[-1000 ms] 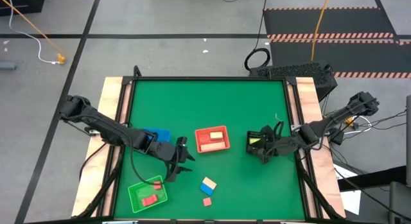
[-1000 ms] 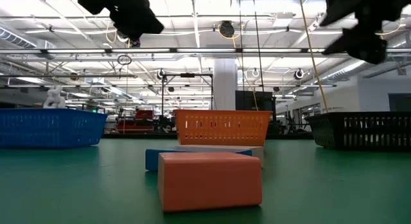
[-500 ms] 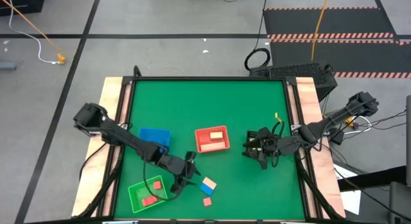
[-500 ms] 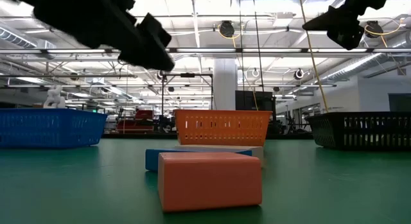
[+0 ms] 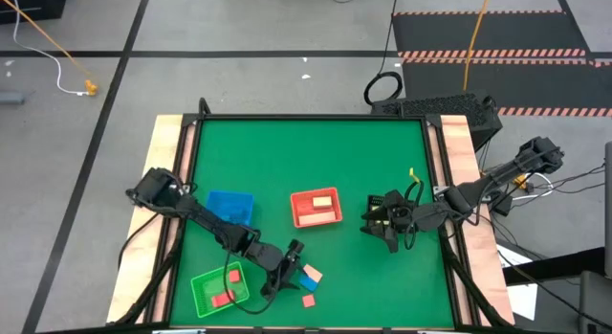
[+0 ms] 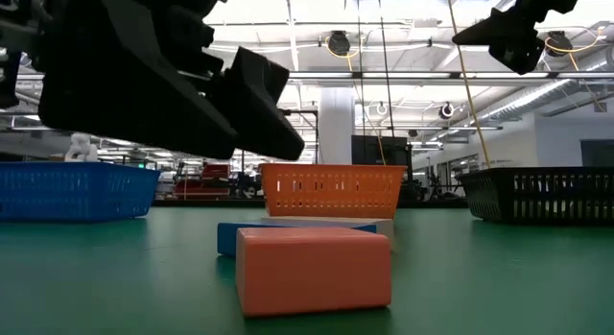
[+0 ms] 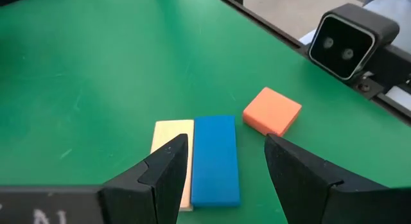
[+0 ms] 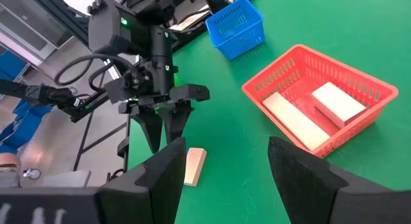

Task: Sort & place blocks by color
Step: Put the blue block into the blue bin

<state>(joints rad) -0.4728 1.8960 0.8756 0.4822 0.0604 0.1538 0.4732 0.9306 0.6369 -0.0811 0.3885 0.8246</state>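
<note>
My left gripper [image 7: 225, 166], fingers spread and empty, hangs over the blue block [image 7: 215, 158], lined up to straddle it. That block lies touching a tan block [image 7: 172, 150], with an orange block [image 7: 272, 111] near; my right gripper [image 5: 387, 229] waits open beside the red tray [image 5: 298, 217].

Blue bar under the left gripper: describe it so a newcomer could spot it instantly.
Look at the green table's near edge, beside the green tray, where the left gripper hovers open. The blue bar lies flat against a tan bar; the orange block sits apart and is shorter.

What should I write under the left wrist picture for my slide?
Open left gripper poised over a blue block lying beside a tan block, with an orange block nearby.
</note>
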